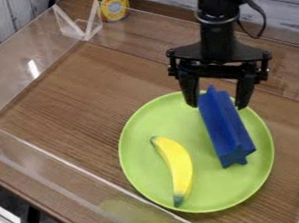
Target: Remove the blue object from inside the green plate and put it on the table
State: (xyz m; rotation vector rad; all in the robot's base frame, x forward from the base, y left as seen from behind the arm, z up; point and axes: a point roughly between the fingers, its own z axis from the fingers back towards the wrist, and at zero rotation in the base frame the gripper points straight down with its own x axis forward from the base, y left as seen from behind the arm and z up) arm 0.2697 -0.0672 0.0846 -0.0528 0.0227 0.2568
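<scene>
The blue object is a long dark-blue ridged block lying on the right side of the green plate. A yellow banana lies beside it on the plate's left half. My gripper hangs from the black arm directly over the block's far end. It is open, its dark fingers spread on either side of that end, just above it. Nothing is held between them.
The brown wood-grain table has clear acrylic walls along its edges. A yellow can stands at the back beyond the wall. Bare tabletop stretches left of and behind the plate.
</scene>
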